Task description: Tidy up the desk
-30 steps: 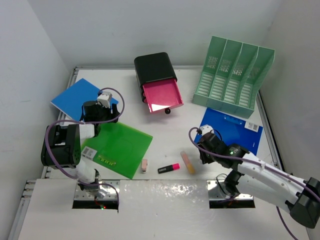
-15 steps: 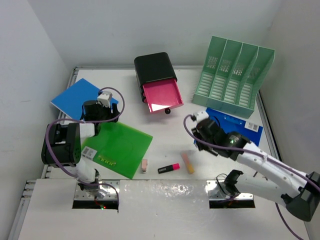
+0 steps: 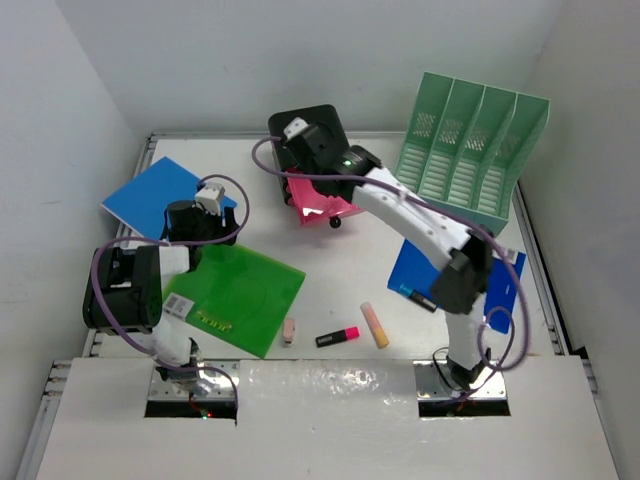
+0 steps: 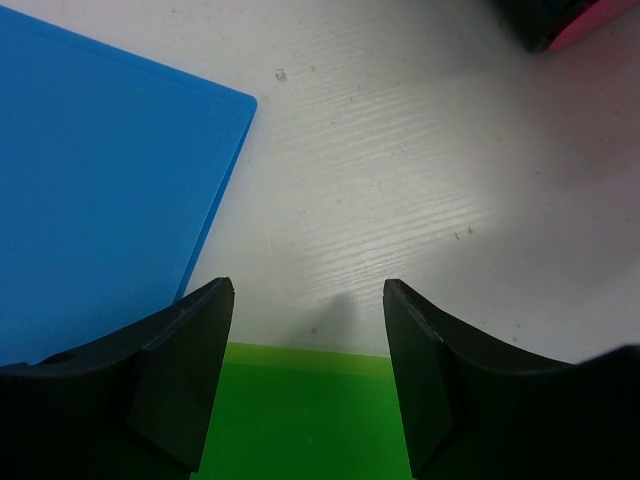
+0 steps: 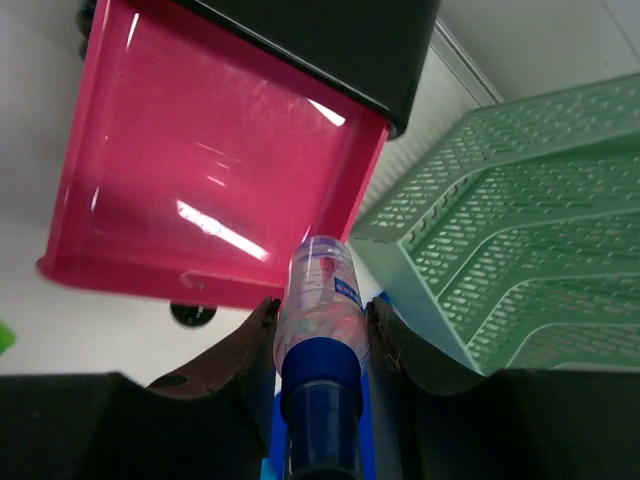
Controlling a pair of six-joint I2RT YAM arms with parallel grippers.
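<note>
My right gripper [image 5: 320, 322] pinches a glue stick [image 5: 321, 285] over the far pink drawer [image 5: 200, 190], apparently to drop it in; my left gripper [image 4: 309, 300] hangs half-open, empty, above the desk [image 4: 400, 150].

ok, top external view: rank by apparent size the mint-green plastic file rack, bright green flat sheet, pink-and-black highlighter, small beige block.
1. Mint-green plastic file rack; rack stands upright.
2. Bright green flat sheet.
3. Pink-and-black highlighter.
4. Small beige block.
</note>
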